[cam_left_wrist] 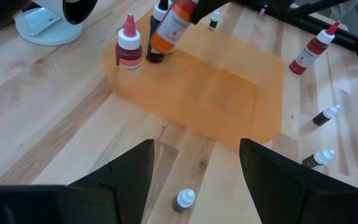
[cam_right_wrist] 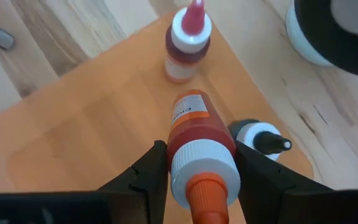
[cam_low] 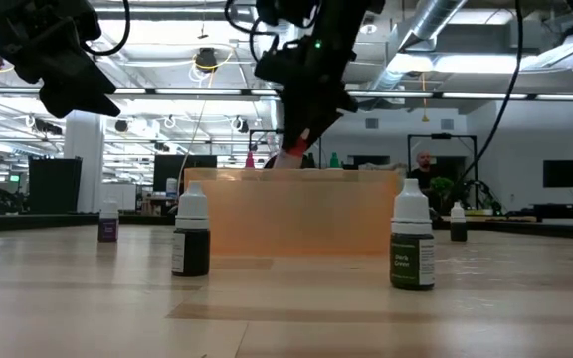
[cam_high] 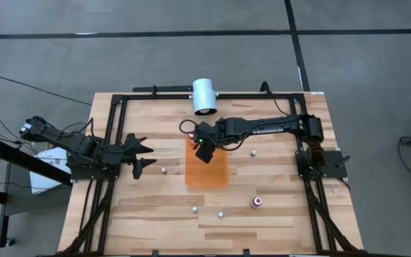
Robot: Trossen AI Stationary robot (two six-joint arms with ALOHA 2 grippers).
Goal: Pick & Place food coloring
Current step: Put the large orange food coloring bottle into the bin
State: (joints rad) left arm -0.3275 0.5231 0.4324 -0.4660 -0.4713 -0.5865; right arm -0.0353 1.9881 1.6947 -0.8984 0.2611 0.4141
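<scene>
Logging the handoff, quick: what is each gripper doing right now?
Left gripper: open, empty, beside the orange bin.
Right gripper: shut on an orange food coloring bottle above the bin.

place: open-plan lab or workshop hall | signs: exposed ducts (cam_low: pixel 446 20) and strip lights overhead, grey concrete floor (cam_high: pixel 191 57) | rig: butcher-block table (cam_high: pixel 155 207) on a black frame | beyond: a person (cam_low: pixel 423 171) at distant benches

high view's scattered bottles (cam_high: pixel 221 213) too small for colours; white cylinder (cam_right_wrist: pixel 344 31) fully in frame.
</scene>
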